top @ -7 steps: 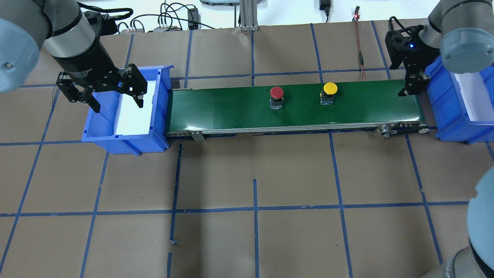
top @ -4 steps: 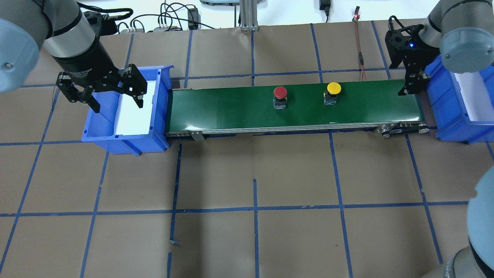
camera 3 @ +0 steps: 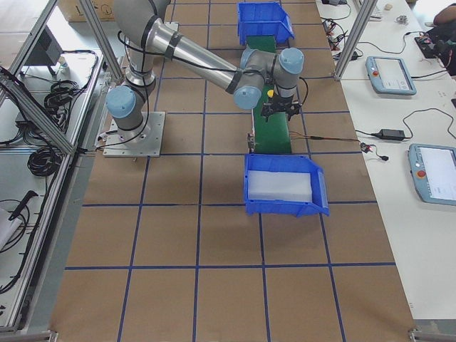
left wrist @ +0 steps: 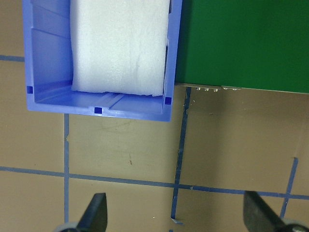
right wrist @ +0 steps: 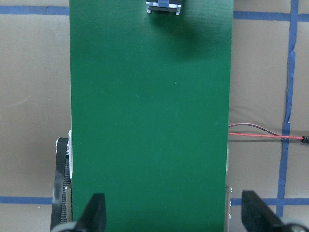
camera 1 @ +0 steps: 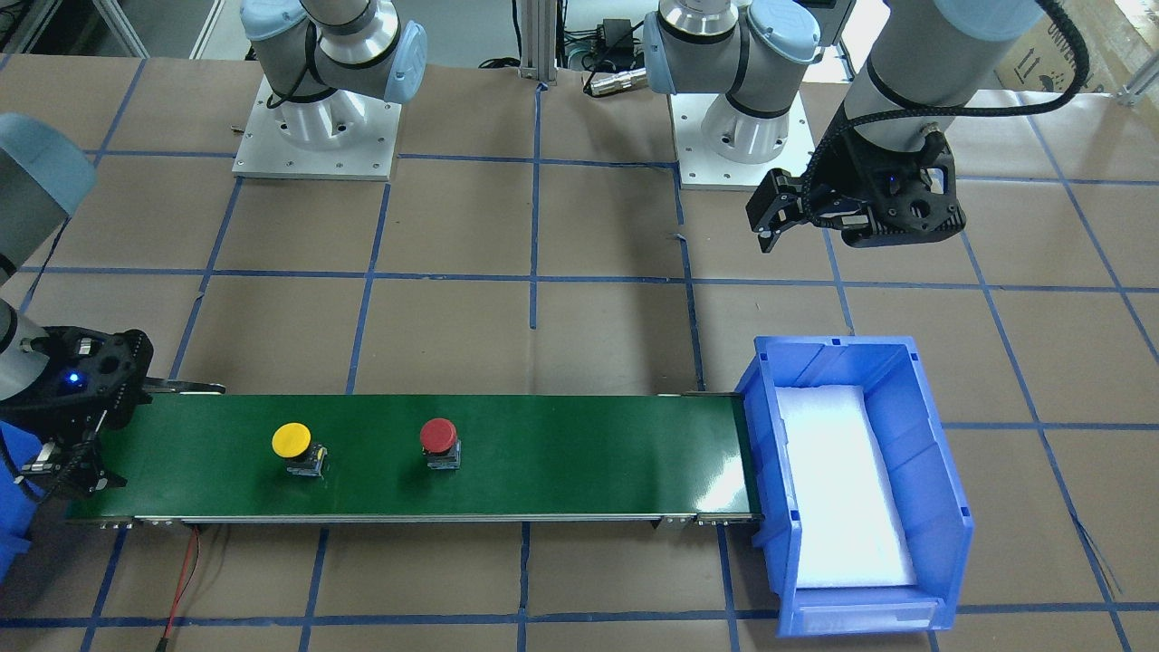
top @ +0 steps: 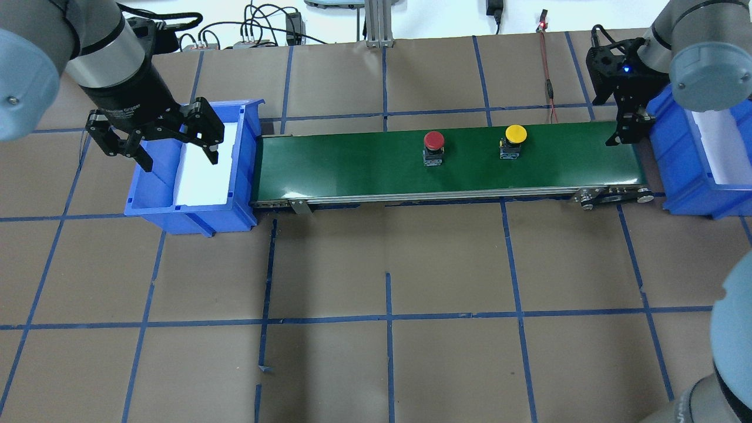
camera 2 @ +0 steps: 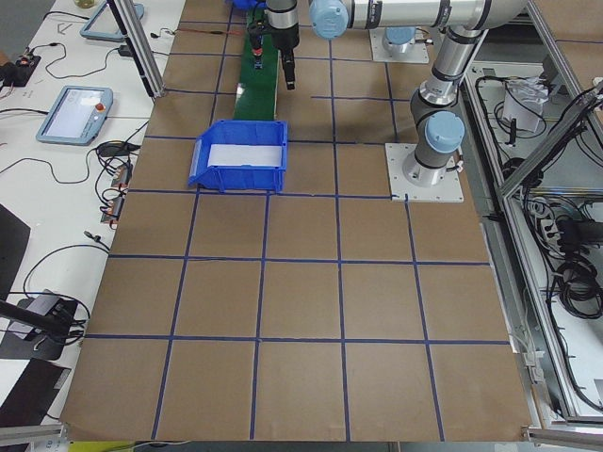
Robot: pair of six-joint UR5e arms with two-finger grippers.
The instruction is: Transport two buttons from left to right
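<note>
The red button (top: 433,141) and the yellow button (top: 516,135) stand upright on the green conveyor belt (top: 352,167), the yellow one nearer the right end. Both also show in the front view, red (camera 1: 439,437) and yellow (camera 1: 292,441). My left gripper (top: 176,154) is open and empty above the left blue bin (top: 244,176). In the left wrist view its fingers (left wrist: 96,215) are spread wide. My right gripper (top: 624,136) is open and empty, low over the belt's right end. In the right wrist view a button's body (right wrist: 164,6) shows at the top edge.
The left bin (camera 1: 942,471) holds only white foam. A second blue bin (top: 675,176) with white foam stands at the belt's right end, beside the right gripper. A red wire (top: 549,82) lies behind the belt. Brown paper with blue tape lines covers the table (top: 388,270).
Both buttons have moved to the right along the belt, keeping their spacing. Neither arm nor gripper has moved.
</note>
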